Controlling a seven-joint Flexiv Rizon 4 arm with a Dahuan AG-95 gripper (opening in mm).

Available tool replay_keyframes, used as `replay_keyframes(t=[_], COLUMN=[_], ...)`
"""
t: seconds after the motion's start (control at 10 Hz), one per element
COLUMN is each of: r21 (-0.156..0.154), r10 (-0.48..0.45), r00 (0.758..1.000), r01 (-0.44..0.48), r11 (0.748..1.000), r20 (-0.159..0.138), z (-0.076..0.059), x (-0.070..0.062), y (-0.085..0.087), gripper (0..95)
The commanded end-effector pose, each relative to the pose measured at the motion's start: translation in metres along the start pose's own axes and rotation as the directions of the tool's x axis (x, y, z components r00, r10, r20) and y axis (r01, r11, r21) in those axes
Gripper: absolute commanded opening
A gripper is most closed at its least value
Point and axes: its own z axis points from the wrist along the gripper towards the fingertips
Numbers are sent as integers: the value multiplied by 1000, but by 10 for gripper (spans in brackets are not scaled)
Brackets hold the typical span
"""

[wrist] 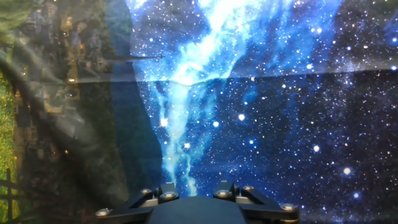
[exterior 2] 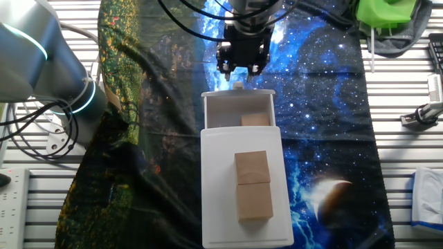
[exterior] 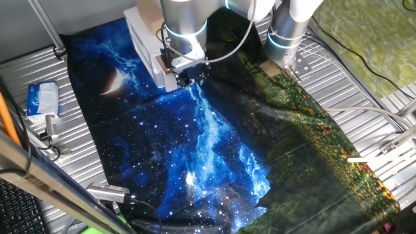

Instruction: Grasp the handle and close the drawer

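Note:
In the other fixed view the white mini cabinet (exterior 2: 242, 138) lies on the starry cloth with its drawer (exterior 2: 221, 111) pulled out toward the gripper. A tan block (exterior 2: 255, 119) rests inside the drawer. The handle (exterior 2: 238, 86), a tiny white knob, sticks out of the drawer front. My gripper (exterior 2: 242, 69) hangs just beyond the knob, open, with nothing between its fingers. In the one fixed view the gripper (exterior: 192, 78) stands at the drawer's (exterior: 164, 65) front and hides the handle. The hand view shows only cloth beyond the finger mounts.
Two stacked tan blocks (exterior 2: 252, 185) sit on top of the cabinet. The arm's base (exterior: 286, 32) stands at the cloth's edge. A blue tissue pack (exterior: 42, 97) and a plug (exterior 2: 419, 116) lie on the metal table. A green object (exterior 2: 387, 14) is at a corner.

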Motion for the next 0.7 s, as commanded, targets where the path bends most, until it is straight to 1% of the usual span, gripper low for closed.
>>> replay_keyframes(t=[0.1, 0.7], r21=[0, 7], r10=[-9, -31], r00=[1000, 1000], r01=[9, 31], r11=[1000, 999], r20=[2, -2], z=[2, 6], x=[5, 14], y=[-1, -1], gripper=[380, 380])
